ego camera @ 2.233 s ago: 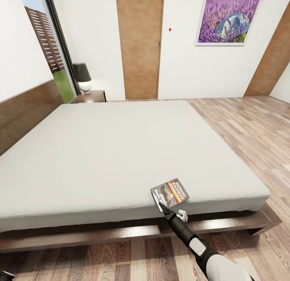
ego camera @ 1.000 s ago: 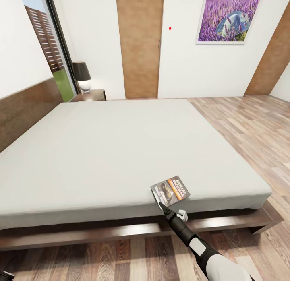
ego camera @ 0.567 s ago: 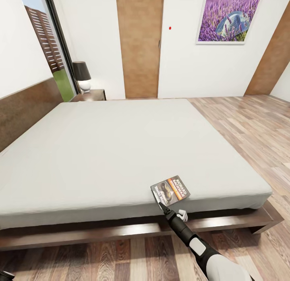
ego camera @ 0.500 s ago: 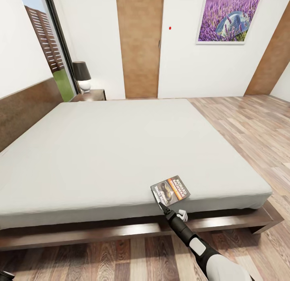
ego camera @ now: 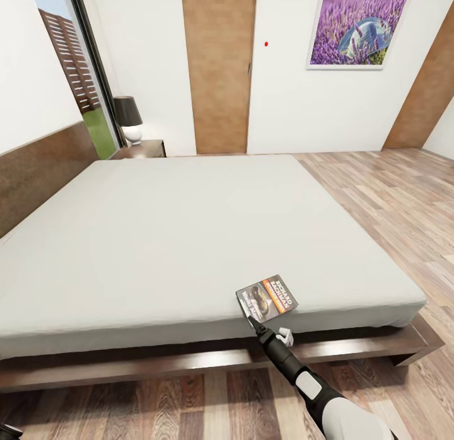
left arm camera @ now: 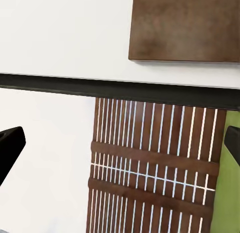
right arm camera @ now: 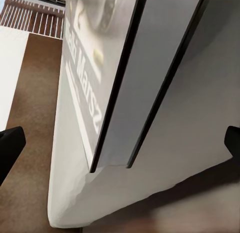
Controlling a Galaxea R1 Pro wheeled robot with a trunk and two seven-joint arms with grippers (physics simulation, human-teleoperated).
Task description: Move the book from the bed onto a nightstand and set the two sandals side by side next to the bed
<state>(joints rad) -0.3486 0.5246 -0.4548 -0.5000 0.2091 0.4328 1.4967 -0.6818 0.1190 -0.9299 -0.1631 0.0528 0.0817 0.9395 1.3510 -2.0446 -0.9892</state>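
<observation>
Book (ego camera: 267,298) flat on bed (ego camera: 189,238) edge, long axis diagonal; right claw (ego camera: 268,330) wide, straddling its near corner.

A black-shaded lamp (ego camera: 128,119) with a white round base stands in the far corner beside the window (ego camera: 69,55). Through the glass show a slatted brown fence (ego camera: 68,59) and green grass (ego camera: 101,132). A small red dot (ego camera: 266,44) marks the white wall beside the door (ego camera: 219,68).
</observation>
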